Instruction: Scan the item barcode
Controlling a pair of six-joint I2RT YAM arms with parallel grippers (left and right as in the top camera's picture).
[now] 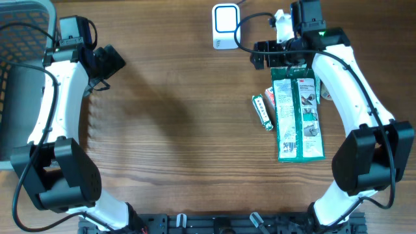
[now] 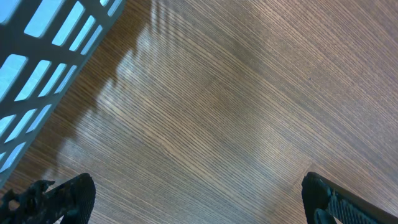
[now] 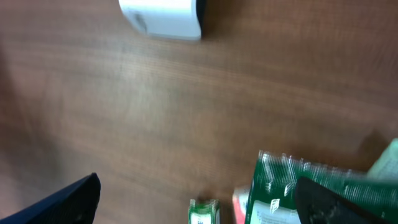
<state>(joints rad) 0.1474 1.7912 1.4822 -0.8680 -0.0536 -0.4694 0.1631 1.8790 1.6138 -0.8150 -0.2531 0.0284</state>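
One long green packet lies on the wooden table at the right, with a small green pack [image 1: 262,110] to its left. A white scanner [image 1: 224,26] stands at the back centre. My right gripper [image 1: 278,58] hovers open over the far end of the packet, holding nothing. In the right wrist view the packet's top edge [image 3: 292,180] lies under the right finger [image 3: 339,202], the small pack [image 3: 203,213] sits between the fingers, and the scanner [image 3: 163,17] is ahead. My left gripper [image 1: 112,60] stands open at the far left over bare wood.
A grey slatted basket [image 1: 19,65] stands at the table's left edge, also at the top left of the left wrist view as a basket wall [image 2: 43,37]. A red-and-white item [image 1: 327,95] pokes out from beneath the right arm beside the packet.
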